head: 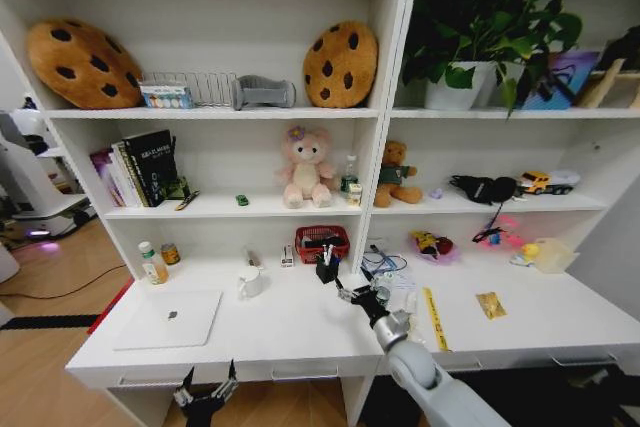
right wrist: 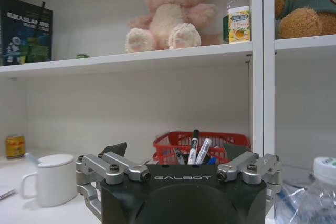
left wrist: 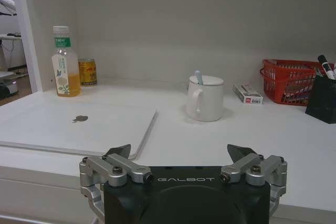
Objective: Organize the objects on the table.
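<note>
Left claw (head: 205,399) hung spread in front of the tabletop's (head: 300,332) near edge; right claw (head: 340,282), fingers apart, hovered beside the black pen holder (head: 326,269). Silver laptop (head: 170,319) lay left.

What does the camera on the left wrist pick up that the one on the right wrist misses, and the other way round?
Left wrist camera alone: the closed silver laptop lying flat on the white desk, a bottle of yellow drink and a small white box.

Right wrist camera alone: the shelf above, with a pink plush toy, a brown teddy bear and a dark book.

Both: the white mug, the red basket, the pens in a black holder, a small yellow can, and each arm's own open jaws.
</note>
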Controlling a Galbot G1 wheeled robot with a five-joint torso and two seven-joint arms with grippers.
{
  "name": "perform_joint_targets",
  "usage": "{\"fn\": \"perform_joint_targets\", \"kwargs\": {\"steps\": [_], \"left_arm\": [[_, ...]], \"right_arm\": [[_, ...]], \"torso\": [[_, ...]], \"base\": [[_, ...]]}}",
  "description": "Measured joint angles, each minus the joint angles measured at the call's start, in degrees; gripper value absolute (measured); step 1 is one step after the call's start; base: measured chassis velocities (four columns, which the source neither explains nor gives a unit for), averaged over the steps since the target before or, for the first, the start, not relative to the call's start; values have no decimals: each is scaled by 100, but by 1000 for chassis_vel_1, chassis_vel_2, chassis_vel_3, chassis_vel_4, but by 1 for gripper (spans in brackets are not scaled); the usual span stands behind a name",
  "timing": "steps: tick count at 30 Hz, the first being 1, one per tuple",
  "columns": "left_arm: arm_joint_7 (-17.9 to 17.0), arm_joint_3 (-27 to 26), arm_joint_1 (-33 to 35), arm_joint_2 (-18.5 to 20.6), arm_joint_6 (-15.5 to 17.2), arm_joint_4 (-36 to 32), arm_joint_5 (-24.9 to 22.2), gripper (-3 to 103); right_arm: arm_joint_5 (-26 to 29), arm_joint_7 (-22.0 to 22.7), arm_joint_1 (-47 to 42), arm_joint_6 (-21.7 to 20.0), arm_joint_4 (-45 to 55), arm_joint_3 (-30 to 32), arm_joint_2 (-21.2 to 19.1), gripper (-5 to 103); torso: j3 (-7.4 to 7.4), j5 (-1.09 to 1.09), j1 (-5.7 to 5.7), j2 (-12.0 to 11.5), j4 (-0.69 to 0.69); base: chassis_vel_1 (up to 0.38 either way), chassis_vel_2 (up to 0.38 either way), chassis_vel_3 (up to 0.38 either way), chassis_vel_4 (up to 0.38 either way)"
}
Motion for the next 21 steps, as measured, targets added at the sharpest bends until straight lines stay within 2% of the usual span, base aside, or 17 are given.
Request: {"fn": "perform_joint_targets", "kwargs": {"steps": [3, 5, 6, 9, 10, 12, 18, 21], "left_arm": [[3, 11, -5, -10, -6, -37, 10, 100], [5, 7, 3, -16, -27, -77, 27, 100], [5, 7, 3, -16, -27, -77, 27, 100], [18, 4, 47, -27, -78, -127, 64, 100], [18, 4, 47, -27, -78, -127, 64, 100], [26, 1, 73, -47, -118, -170, 96, 100], [27, -109, 20, -37, -141, -151, 80, 100], [25, -121, 5, -11, -144, -151, 72, 100]], "right_arm": [[-149, -85, -583, 54, 358, 327, -33, 100], [-311, 23, -1116, 117, 615, 655, -19, 100], [-311, 23, -1116, 117, 615, 655, -19, 100], [-586, 498, -1675, 27, 740, 983, 197, 100], [-586, 498, -1675, 27, 740, 983, 197, 100], [-794, 744, -1940, -20, 739, 1190, 485, 100], [-1125, 887, -1830, -86, 710, 1540, 895, 100], [-972, 891, -1465, -173, 478, 1624, 816, 100]], "torso": [[0, -1, 0, 0, -1], [0, -1, 0, 0, 2], [0, -1, 0, 0, 2], [1, -1, 0, -1, 1], [1, -1, 0, -1, 1], [0, -1, 0, -1, 1], [0, -1, 0, 0, 0], [1, -1, 1, -1, 2]], "base": [[0, 0, 0, 0], [0, 0, 0, 0], [0, 0, 0, 0], [0, 0, 0, 0], [0, 0, 0, 0], [0, 0, 0, 0], [0, 0, 0, 0], [0, 0, 0, 0]]}}
